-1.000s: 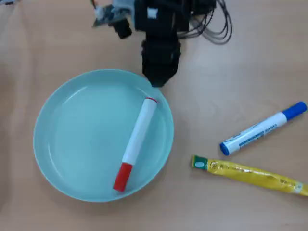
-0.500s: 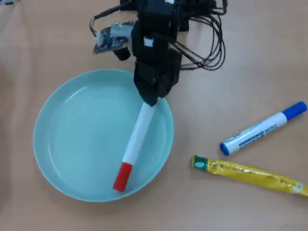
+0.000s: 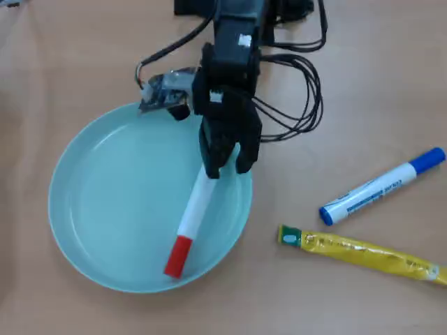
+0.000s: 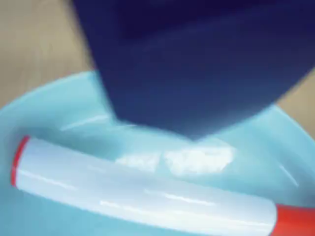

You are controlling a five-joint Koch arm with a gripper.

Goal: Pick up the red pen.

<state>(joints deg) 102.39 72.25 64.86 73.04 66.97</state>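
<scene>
Above the red pen (in plate), gripper spread.

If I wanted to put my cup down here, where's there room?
Bare table lies left of the gripper and along the bottom edge. It is crowded at the plate holding the red pen, and around the blue-capped marker and yellow packet.

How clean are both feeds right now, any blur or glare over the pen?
Wrist view: soft overall, the gripper a dark out-of-focus mass up top, white glare streaks on the red pen and the plate. Overhead view: sharper and evenly lit, only faint sheen on the plate rim.
</scene>
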